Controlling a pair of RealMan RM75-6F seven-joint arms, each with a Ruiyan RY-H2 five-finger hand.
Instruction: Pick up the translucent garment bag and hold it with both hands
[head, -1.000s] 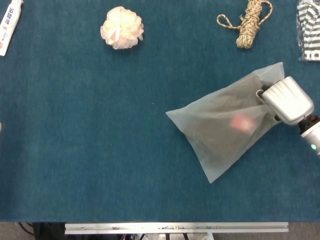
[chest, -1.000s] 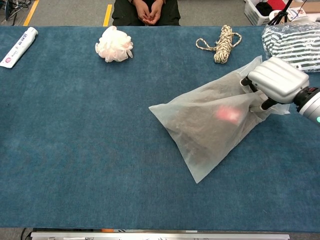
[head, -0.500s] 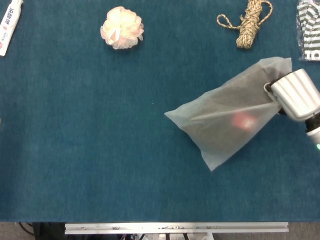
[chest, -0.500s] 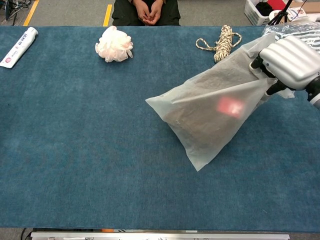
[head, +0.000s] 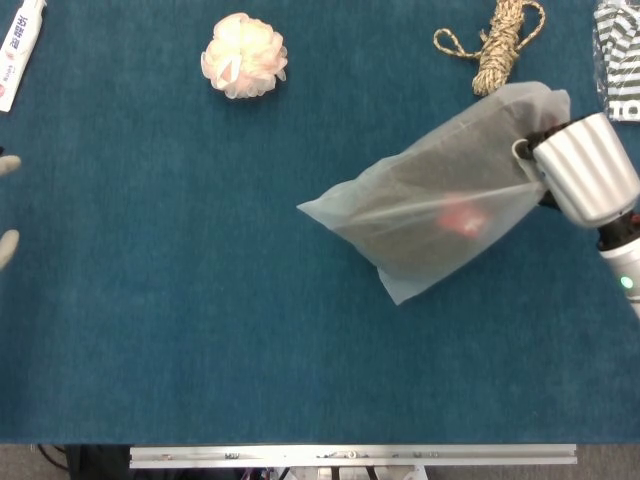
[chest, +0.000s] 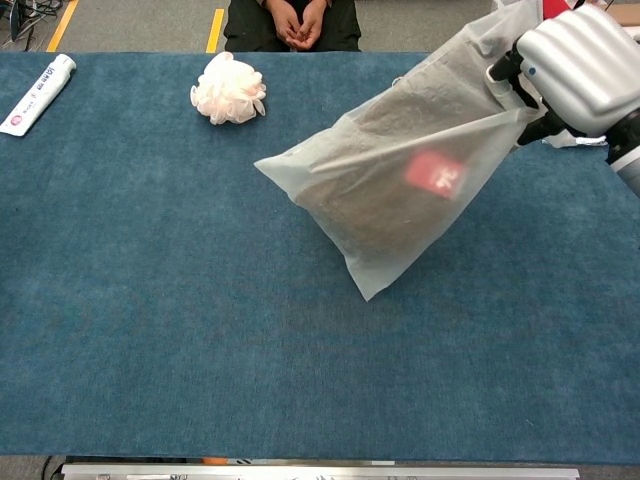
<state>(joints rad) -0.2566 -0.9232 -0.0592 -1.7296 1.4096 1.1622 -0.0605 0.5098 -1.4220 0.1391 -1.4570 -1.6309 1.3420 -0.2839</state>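
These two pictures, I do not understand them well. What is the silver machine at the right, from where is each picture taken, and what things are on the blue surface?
The silver part is the robot's right hand, at the end of an arm. Its fingers grip one edge of a translucent garment bag, which hangs from it, lifted over the table. Something dark and a small red label show through the bag.

One picture comes from a camera in the robot's head, looking straight down. The other comes from its chest, looking forward across the table; there you also see a seated person's hands at the far side.

On the blue table lie a pale bath puff, a coil of rope, a white tube and a striped packet.

At the left edge of the head view, pale fingertips show: probably the left hand, holding nothing.
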